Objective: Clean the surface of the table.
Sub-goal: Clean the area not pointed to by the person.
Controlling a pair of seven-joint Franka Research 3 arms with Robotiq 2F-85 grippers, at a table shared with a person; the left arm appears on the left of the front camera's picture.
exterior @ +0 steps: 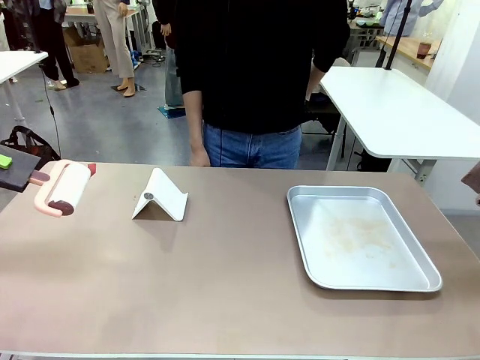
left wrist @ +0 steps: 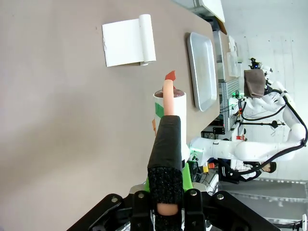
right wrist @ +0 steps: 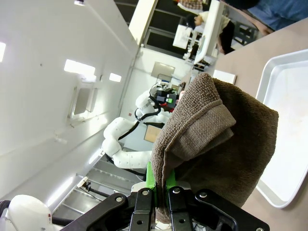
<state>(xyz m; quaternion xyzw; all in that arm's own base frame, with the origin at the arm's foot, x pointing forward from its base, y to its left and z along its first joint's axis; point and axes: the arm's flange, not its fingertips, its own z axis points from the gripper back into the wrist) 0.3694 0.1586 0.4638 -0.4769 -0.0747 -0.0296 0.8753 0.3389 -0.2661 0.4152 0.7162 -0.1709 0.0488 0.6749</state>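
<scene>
Left gripper (left wrist: 168, 130) is clamped on the lint roller (exterior: 64, 187) handle over the table's (exterior: 225, 285) 10 o'clock corner, bare top toward 3. Right gripper (right wrist: 161, 185), pinching a brown towel (right wrist: 216, 144), hangs farther off.

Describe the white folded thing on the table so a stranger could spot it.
Start at the wide tan-brown table. Between the silver tray and the pink-handled lint roller sits the white folded stand. It alone is tent-shaped and white, with a small dark dot near its ridge.
</scene>
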